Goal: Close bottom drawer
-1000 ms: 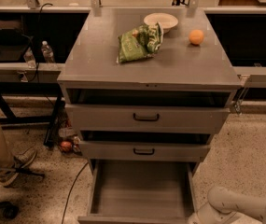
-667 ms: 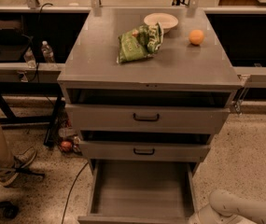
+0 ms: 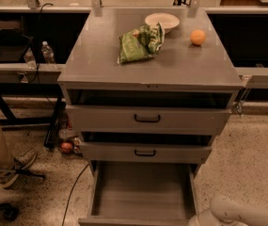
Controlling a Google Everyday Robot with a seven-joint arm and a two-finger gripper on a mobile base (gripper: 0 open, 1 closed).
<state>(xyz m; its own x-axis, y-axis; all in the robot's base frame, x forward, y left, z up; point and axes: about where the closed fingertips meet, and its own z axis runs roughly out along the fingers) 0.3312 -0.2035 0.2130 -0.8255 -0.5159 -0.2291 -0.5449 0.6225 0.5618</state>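
Bottom drawer (image 3: 143,192) pulled well out at foot of grey desk (image 3: 180,65), plain grey tray, front edge at frame bottom. Middle drawer (image 3: 145,152) and top drawer (image 3: 147,119) ajar, dark gaps above fronts. Green bag (image 3: 139,42) on desk top, print too blurred to read; bowl (image 3: 161,20) and orange (image 3: 198,37) near. White arm (image 3: 232,212) low right, just beside drawer's right rail. Tool out of frame; open or closed, cannot tell. Speckled floor (image 3: 251,149) open on right; cable (image 3: 72,192) and shoe (image 3: 18,163) on left.

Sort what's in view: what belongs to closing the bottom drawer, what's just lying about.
Job: bottom drawer, pulled open; robot arm at lower right, its gripper out of view.
Lying about: green bag, bowl, orange on the cabinet top; water bottles at left.
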